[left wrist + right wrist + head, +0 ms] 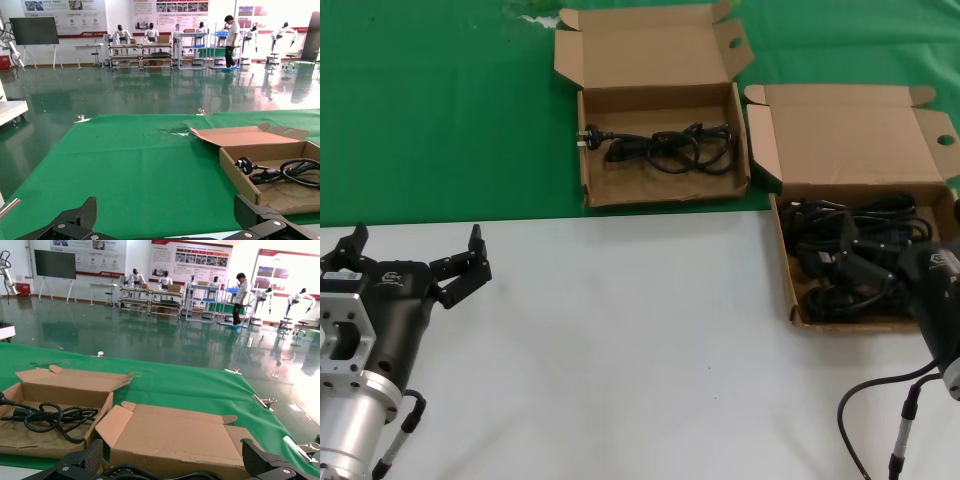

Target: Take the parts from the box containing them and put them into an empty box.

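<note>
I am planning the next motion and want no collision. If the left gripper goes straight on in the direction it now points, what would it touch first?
Probably nothing close. The left gripper, open, points across bare green cloth. The box holding one cable sits off to its right side, seemingly outside that line, though depth is unclear.

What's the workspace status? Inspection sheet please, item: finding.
Surface: white table in front, green cloth behind it.
Job's things: full box at the right, lid open, packed with black cables; other box on the green cloth, lid open.
Cables: one black power cord lies in the other box, plug toward the robot's left.
Clutter: nothing seen.
Grippers: left pincer open, low over the white table, holding nothing; right pincer over the full box, fingers spread above the cables.
Surroundings: hall with shelving, posters and a standing person.
</note>
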You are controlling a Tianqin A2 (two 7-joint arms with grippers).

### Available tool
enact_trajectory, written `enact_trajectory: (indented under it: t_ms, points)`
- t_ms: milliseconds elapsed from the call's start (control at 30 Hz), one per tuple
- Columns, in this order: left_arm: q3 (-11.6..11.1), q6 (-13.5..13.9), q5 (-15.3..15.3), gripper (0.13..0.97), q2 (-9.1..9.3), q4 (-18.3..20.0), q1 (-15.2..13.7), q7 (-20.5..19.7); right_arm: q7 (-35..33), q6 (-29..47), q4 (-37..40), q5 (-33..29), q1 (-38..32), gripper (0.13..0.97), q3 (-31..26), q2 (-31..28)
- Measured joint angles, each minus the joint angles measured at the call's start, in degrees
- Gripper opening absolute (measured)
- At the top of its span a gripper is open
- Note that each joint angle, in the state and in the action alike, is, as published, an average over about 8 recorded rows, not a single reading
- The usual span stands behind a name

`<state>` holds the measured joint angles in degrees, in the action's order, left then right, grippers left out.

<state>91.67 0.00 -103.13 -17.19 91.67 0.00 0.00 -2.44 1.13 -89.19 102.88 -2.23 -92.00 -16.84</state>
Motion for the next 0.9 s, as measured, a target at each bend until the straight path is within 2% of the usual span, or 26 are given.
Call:
enact_trajectory:
  t_ms: [900]
  points:
    - [0.0,0.0,0.0,0.966,0.0,0.0,0.0,0.0,0.0,0.0,0.0,0.0,0.0,0.966,0.0,0.0]
